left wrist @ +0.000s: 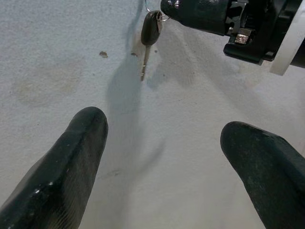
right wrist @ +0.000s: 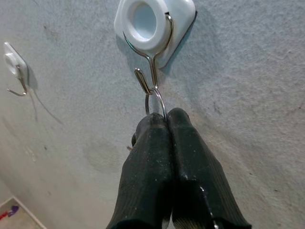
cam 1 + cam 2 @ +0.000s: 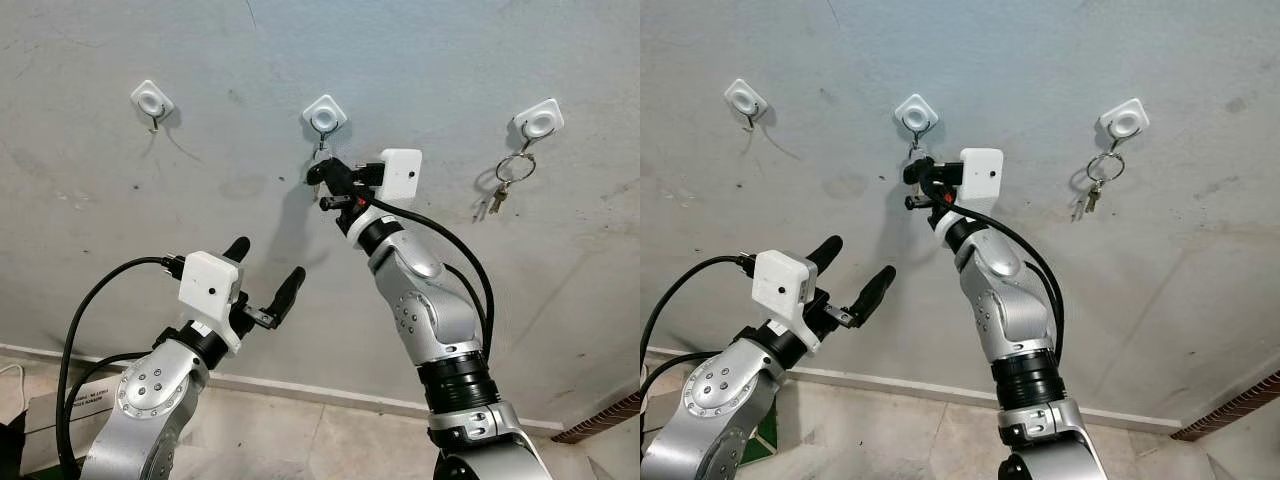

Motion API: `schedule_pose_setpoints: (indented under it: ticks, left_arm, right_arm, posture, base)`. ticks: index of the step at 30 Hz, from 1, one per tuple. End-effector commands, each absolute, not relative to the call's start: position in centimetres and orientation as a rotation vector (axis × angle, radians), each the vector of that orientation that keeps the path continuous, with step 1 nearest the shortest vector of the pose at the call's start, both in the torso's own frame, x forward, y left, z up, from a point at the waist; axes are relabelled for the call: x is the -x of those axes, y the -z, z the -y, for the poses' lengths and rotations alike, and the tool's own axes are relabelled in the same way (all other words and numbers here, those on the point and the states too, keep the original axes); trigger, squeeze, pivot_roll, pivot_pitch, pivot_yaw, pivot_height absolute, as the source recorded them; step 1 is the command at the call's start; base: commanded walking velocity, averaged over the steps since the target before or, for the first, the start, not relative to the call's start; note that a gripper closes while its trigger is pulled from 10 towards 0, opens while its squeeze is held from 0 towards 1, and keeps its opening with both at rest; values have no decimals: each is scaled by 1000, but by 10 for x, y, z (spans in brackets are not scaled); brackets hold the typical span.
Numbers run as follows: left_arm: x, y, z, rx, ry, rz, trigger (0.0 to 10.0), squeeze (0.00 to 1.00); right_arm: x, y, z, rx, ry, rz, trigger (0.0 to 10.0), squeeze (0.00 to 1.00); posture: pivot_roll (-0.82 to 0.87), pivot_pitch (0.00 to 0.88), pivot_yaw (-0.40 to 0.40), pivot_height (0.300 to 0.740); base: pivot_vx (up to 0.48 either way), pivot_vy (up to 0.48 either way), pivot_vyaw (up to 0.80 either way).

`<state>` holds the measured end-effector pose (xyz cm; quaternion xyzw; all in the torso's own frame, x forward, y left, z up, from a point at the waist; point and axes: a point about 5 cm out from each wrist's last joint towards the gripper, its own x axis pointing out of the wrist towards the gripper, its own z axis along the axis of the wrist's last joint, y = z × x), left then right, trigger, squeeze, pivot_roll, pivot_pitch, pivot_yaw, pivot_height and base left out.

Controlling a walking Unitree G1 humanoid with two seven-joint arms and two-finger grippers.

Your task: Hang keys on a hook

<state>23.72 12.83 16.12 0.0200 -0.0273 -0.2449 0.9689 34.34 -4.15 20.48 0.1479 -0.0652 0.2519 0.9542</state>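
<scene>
Right gripper [image 2: 167,117] clamped on key ring [image 2: 156,100] at middle hook [image 2: 155,43] on wall [image 3: 420,60], key [image 1: 148,36] dangling; left gripper [image 3: 265,270] spread wide, lower, holding nothing.

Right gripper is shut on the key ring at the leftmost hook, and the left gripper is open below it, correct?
Not quite. The right gripper is shut on the key ring at the middle hook, not the leftmost; the left eye view shows it. The leftmost hook is bare. The left gripper is open below, as you say.
</scene>
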Motion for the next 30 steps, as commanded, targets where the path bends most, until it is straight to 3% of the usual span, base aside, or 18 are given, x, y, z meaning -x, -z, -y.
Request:
schedule_pose_setpoints:
  ticks: [1,11,12,24,30]
  left_arm:
    - [-237,-167,-125,-55,506,81,10000,0]
    - [-241,-168,-122,-61,510,93,10000,0]
    - [-241,-168,-123,-61,510,93,10000,0]
    - [-241,-166,-123,-71,503,84,10000,0]
    - [-242,-158,-132,-95,423,51,10000,0]
  right_arm:
    - [-337,-194,29,-330,-525,85,10000,0]
    - [-332,-187,27,-323,-533,69,10000,0]
    - [-331,-187,27,-324,-539,69,10000,1000]
    - [-328,-187,21,-341,-561,76,10000,1000]
    - [-326,-192,32,-241,-529,133,10000,1000]
  posture:
    - [179,58,37,740]
    - [174,55,38,740]
    - [174,55,38,740]
    - [182,43,33,740]
    - [171,43,30,740]
  base:
    - [0,0,0]
    - [0,0,0]
    - [0,0,0]
    - [0,0,0]
    - [0,0,0]
